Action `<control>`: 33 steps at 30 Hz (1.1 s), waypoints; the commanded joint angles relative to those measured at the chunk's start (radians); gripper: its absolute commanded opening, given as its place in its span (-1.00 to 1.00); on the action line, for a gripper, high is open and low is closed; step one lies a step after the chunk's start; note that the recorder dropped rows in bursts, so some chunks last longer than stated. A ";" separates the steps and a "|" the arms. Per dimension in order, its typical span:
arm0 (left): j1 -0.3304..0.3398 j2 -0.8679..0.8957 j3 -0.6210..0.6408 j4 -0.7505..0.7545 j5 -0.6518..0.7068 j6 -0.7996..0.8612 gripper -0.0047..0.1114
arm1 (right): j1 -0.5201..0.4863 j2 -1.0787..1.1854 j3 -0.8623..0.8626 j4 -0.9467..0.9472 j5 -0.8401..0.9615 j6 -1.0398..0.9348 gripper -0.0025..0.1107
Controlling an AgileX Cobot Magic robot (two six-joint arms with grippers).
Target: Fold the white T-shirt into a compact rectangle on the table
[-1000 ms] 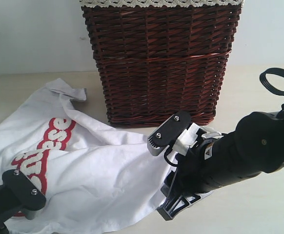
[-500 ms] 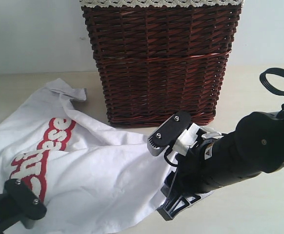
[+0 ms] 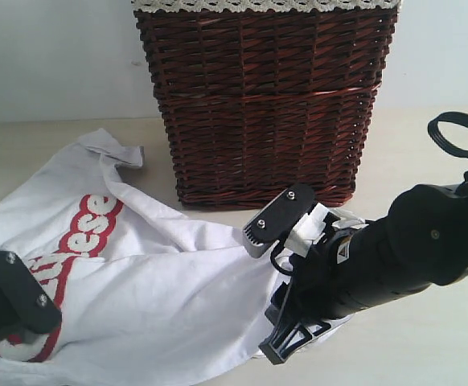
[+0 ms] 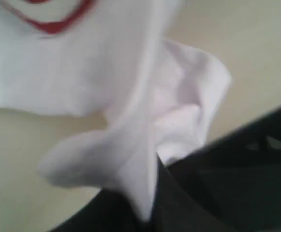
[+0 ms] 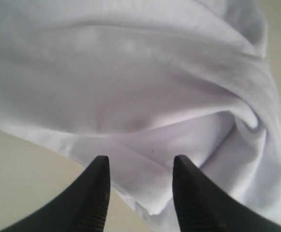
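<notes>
Though blurry, T-shirt [image 4: 145, 140] seemingly between jaws

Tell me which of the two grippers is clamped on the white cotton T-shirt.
The left gripper: its fingers pinch a bunched fold of the white T-shirt. The right gripper's black fingers stand apart over the cloth.

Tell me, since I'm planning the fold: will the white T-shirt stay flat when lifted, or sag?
Probably sags: the white T-shirt lies in soft wrinkles and bunches where the left claw pinches it. Likely light: thin cloth. It may drag and rumple on the table.
</notes>
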 commanded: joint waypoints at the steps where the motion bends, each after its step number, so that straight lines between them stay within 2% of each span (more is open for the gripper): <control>1: -0.078 -0.005 -0.007 -0.353 -0.031 0.304 -0.92 | 0.002 -0.010 0.004 0.000 -0.001 0.004 -0.23; 3: -0.088 -0.005 -0.007 -0.404 -0.071 0.355 -0.91 | 0.002 -0.010 0.004 0.000 -0.001 0.004 -0.23; 4: -0.088 -0.005 -0.007 -0.387 -0.069 0.355 -0.81 | 0.002 -0.010 0.004 -0.003 -0.001 0.004 -0.23; 9: -0.088 -0.005 -0.007 -0.372 -0.058 0.353 0.04 | 0.002 -0.010 0.004 -0.003 -0.001 0.004 -0.23; 11: -0.088 -0.005 -0.007 -0.392 -0.050 0.353 0.16 | 0.002 -0.010 0.004 -0.003 -0.001 0.004 -0.23; 14: -0.088 -0.005 -0.007 -0.458 -0.044 0.358 0.11 | 0.002 -0.010 0.004 0.000 -0.001 0.004 -0.23; 19: -0.088 -0.005 -0.007 -0.457 -0.072 0.379 -0.19 | 0.002 -0.010 0.004 0.000 -0.001 0.004 -0.23; 21: -0.088 -0.008 -0.009 -0.460 -0.099 0.379 -0.24 | 0.002 -0.010 0.004 0.000 -0.001 0.004 -0.23; 24: -0.088 -0.008 -0.009 -0.490 -0.106 0.381 -0.14 | 0.002 -0.010 0.004 0.000 -0.001 0.004 -0.23; 29: -0.088 -0.008 -0.009 -0.537 -0.106 0.431 0.24 | 0.002 -0.010 0.004 0.000 -0.001 0.004 -0.23; 33: -0.088 -0.008 -0.009 -0.503 -0.172 0.481 0.36 | 0.002 -0.010 0.004 0.000 -0.001 0.004 -0.23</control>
